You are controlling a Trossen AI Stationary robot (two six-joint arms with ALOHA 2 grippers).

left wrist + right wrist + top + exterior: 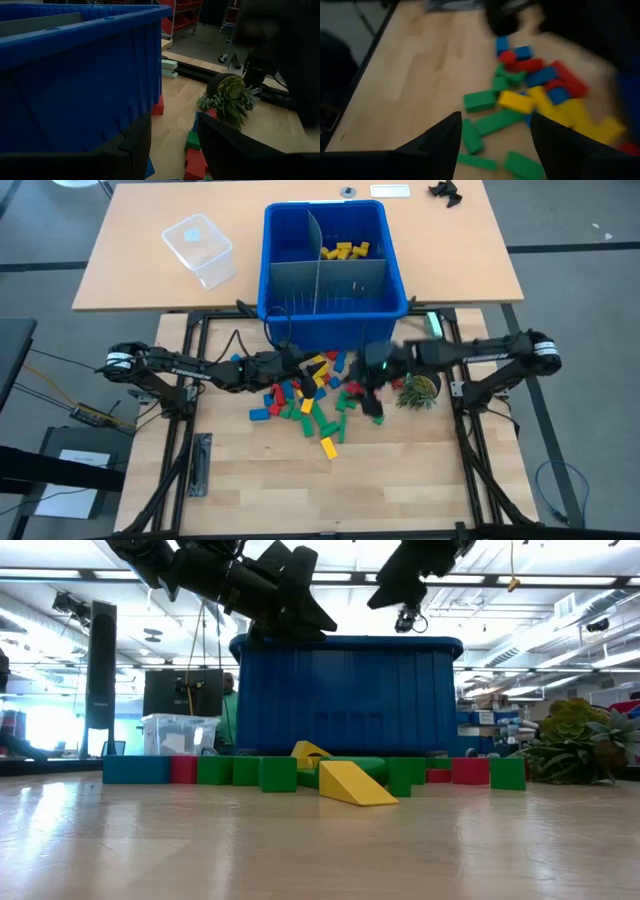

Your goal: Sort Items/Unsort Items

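On the near table, in front of the bin: a loose heap of the items (312, 395), red, yellow, green and blue blocks, lies on the bare wood; a few yellow ones (345, 250) already sit in the bin's far right compartment.
Bin: blue bin (395, 275) split by grey dividers (312, 250); the other compartments look empty from above.
Left gripper: left gripper (292, 362) hangs just beside the bin's front wall, above the heap's back middle; fingers (137, 145) parted with nothing between them.
Right gripper: right gripper (365, 385) hangs over the heap's right side; fingers (442, 140) partly open, empty, blocks visible on the wood between them.
Step in hand (judgement): right arm looks to be picking its next block; no grasp begun yet.
How to do it well: choose a block at the heap's fringe, such as the lone green ones (480, 101), not the crowded middle; turn the fingers across the block's short sides; come down straight so neighbours are not shoved; close only once both fingers straddle it.
Risk: the two arms are close together over one heap; keep the left one parked by the bin wall while the right descends.
Bystanders: artificial succulent (418, 390) just right of the heap, clear tub (200, 248) on the far table.
Writing: pale lettering runs along both forearms, too small to read; no other label legible.
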